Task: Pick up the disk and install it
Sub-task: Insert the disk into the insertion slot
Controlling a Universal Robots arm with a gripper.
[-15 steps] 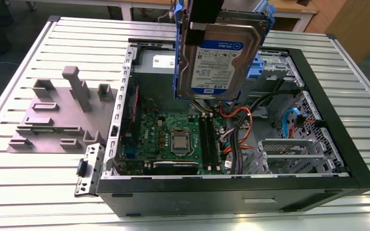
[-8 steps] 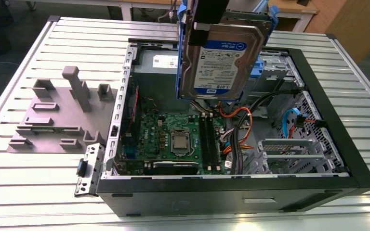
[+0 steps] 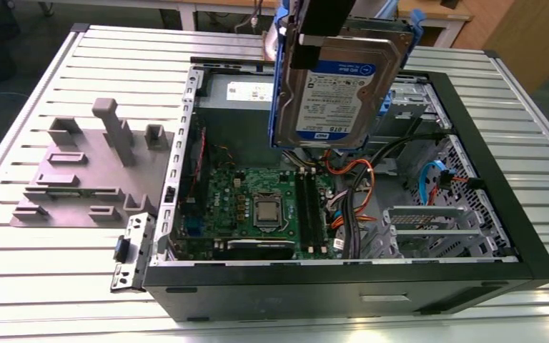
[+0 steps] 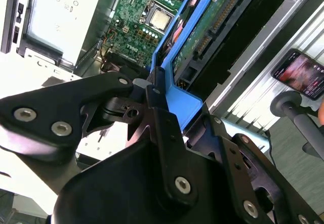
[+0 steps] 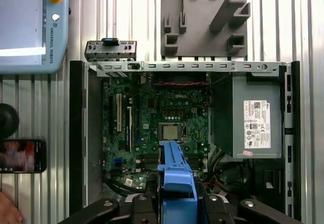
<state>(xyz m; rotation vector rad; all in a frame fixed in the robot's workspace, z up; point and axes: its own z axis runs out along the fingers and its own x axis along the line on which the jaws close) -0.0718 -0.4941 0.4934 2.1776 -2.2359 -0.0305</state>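
The disk [image 3: 337,93], a silver hard drive with a white-and-blue label in a blue carrier frame, hangs upright above the open computer case [image 3: 351,275]. My gripper [image 3: 314,39] holds the carrier's upper edge. In the second wrist view the black fingers [image 4: 152,95] clamp the blue frame [image 4: 177,47], and the drive's green circuit board [image 4: 212,27] faces the camera. In the first wrist view the disk [image 5: 176,171] sits edge-on over the motherboard [image 5: 162,118], with the gripper [image 5: 176,204] at the carrier's near end.
The case lies on its side on a slatted metal table [image 3: 46,271]. Inside are the power supply [image 5: 255,118], cables [image 3: 351,179] and a metal drive cage [image 3: 437,229]. A grey fixture plate [image 3: 83,171] lies beside the case. A pendant [image 5: 30,27], phone [image 5: 20,155] and hand [image 5: 7,211] are nearby.
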